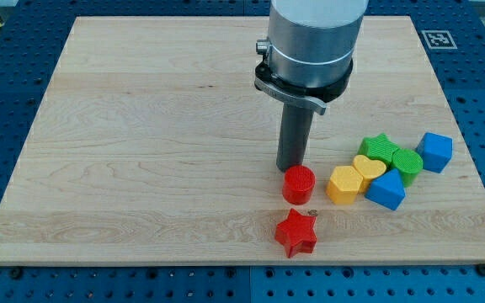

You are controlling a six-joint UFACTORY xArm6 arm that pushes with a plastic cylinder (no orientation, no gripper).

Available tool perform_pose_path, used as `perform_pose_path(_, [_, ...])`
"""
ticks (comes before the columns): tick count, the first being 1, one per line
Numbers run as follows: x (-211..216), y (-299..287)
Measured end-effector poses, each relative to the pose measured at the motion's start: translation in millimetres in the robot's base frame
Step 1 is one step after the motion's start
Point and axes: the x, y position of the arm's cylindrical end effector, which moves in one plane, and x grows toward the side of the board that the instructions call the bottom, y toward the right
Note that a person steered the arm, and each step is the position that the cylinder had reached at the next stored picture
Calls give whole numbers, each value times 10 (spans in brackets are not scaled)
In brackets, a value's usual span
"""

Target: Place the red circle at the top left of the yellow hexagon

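The red circle (298, 184) is a short red cylinder standing on the wooden board (141, 135), right of centre near the view's bottom. The yellow hexagon (343, 184) lies just to its right, with a small gap between them. My tip (290, 167) is the lower end of the dark rod; it rests on the board right behind the red circle, at its top-left edge, touching or nearly touching it.
A red star (296, 232) lies just below the red circle. To the right of the hexagon sits a tight cluster: a yellow heart (369, 167), a green star (379, 148), a green circle (407, 162), a blue block (386, 191) and a blue cube (435, 151).
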Motion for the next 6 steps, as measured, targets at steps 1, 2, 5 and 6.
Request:
perform_pose_path(1, [0,205])
perform_pose_path(2, [2,468])
perform_pose_path(5, [174,189])
perform_pose_path(6, [174,-81])
